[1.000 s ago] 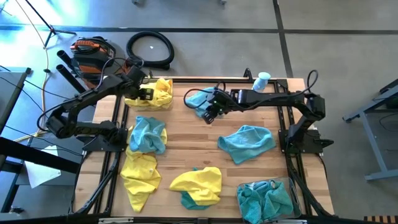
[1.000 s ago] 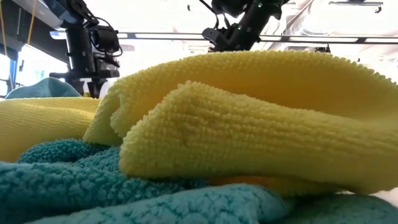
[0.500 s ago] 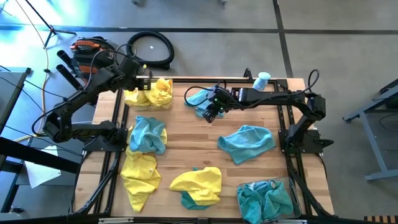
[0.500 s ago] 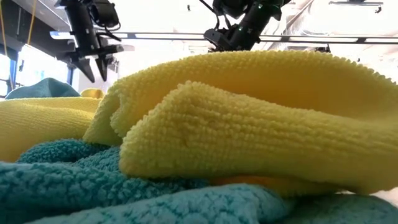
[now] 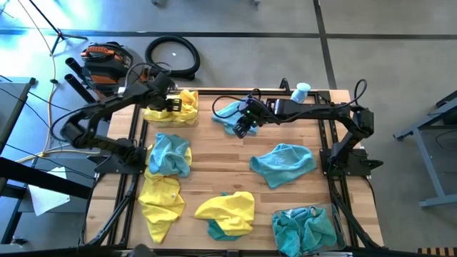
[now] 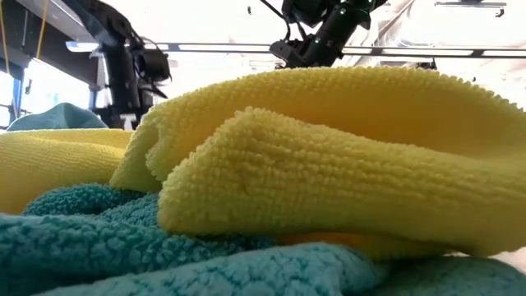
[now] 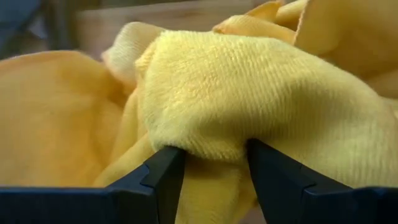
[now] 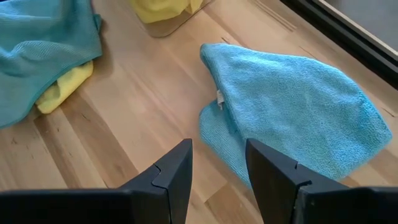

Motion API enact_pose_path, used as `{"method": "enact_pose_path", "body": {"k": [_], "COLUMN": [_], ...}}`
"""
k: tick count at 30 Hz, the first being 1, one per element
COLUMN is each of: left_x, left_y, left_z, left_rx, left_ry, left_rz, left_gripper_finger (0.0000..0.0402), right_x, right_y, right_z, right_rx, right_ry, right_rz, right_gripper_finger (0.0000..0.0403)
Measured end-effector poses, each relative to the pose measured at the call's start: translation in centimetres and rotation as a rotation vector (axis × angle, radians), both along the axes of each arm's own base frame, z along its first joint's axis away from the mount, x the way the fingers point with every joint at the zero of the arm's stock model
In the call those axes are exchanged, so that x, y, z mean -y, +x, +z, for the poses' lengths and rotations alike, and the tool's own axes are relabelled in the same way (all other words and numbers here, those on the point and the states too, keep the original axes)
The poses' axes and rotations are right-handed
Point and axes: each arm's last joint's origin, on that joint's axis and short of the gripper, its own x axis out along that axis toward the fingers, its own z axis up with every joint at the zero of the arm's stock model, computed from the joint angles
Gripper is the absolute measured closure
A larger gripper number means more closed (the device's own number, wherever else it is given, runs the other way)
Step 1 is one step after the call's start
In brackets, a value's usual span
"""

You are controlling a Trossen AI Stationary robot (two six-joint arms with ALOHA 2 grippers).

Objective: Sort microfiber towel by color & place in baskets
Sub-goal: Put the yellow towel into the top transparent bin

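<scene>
Yellow microfiber towels (image 5: 173, 107) are piled at the table's far left, in a clear basket (image 8: 163, 28). My left gripper (image 5: 171, 104) is down in that pile, open, with a yellow fold (image 7: 211, 106) between its fingers. My right gripper (image 8: 217, 180) hovers open over bare wood beside a teal towel (image 8: 292, 118) (image 5: 227, 113) that lies flat on the far middle of the table. More towels lie spread out: teal (image 5: 169, 153), yellow (image 5: 161, 200), yellow over teal (image 5: 227, 213), and teal (image 5: 282, 164). My left gripper comes at the yellow pile slanting down from above. A raised fold of the top yellow towel (image 7: 214, 146) sits between its two open fingers (image 7: 165, 180) and bulges over both tips. The cloth is slack and rests on the pile beneath it.
A second basket with teal towels (image 5: 303, 227) stands at the near right corner. A white-and-blue spray bottle (image 5: 300, 92) stands at the far right. The table has black frame rails (image 5: 132, 150) along its sides. In the low view a yellow towel (image 6: 329, 164) fills the foreground.
My left gripper rose off the yellow pile toward the far left edge, then came back down into it, with its fingers open throughout. My right gripper has stayed in place.
</scene>
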Motion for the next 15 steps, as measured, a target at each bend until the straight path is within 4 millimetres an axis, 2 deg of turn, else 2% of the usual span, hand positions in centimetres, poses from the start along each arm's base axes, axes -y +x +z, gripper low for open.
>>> {"method": "enact_pose_path", "body": {"k": [4,8,12,15], "left_x": [-0.7,-1.1,-1.1,-0.5], "left_y": [0.6,0.9,0.8,0.5], "left_z": [-2.6,-4.1,-4.0,-2.8], "left_rx": [-0.021,-0.052,-0.049,-0.016], "left_ry": [-0.047,-0.089,-0.088,-0.069], "left_rz": [0.012,0.016,0.020,0.024], "left_gripper_finger": [0.0239,0.0239,0.0239,0.0239], "right_x": [0.0,0.0,0.0,0.0], "right_y": [0.0,0.0,0.0,0.0], "right_z": [0.0,0.0,0.0,0.0], "right_rx": [0.002,0.002,0.002,0.002], "right_ry": [-0.001,-0.001,-0.001,-0.001], "right_rz": [0.000,0.000,0.000,0.000], "right_gripper_finger": [0.0258,0.0258,0.0258,0.0258]}}
